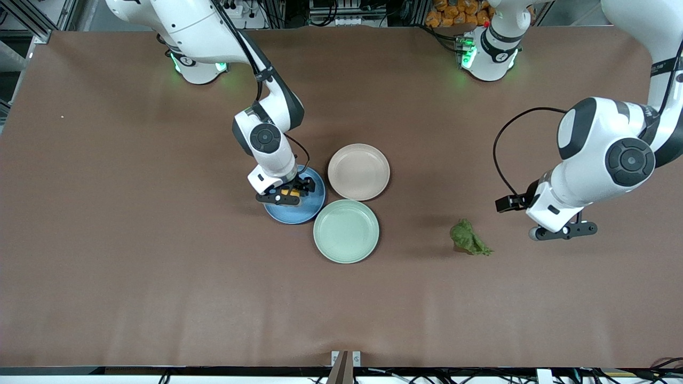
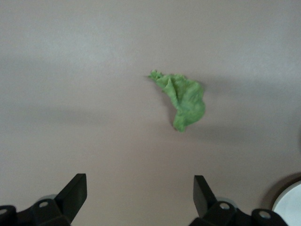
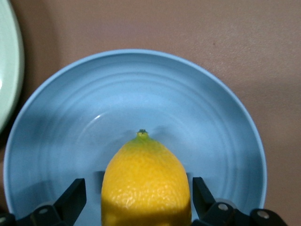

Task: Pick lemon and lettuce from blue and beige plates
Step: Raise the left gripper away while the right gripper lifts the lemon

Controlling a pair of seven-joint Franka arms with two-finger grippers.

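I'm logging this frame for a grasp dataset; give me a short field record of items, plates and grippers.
lemon: in blue plate, between the open jaws of right gripper
lettuce: on table, off any plate
beige plate: nothing on it
green plate: nothing on it
left gripper: open, over table beside lettuce

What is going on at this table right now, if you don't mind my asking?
The right gripper is down over the blue plate with its open fingers on either side of the lemon. The lettuce lies on the bare table, off the empty beige plate. The left gripper hovers open beside it.
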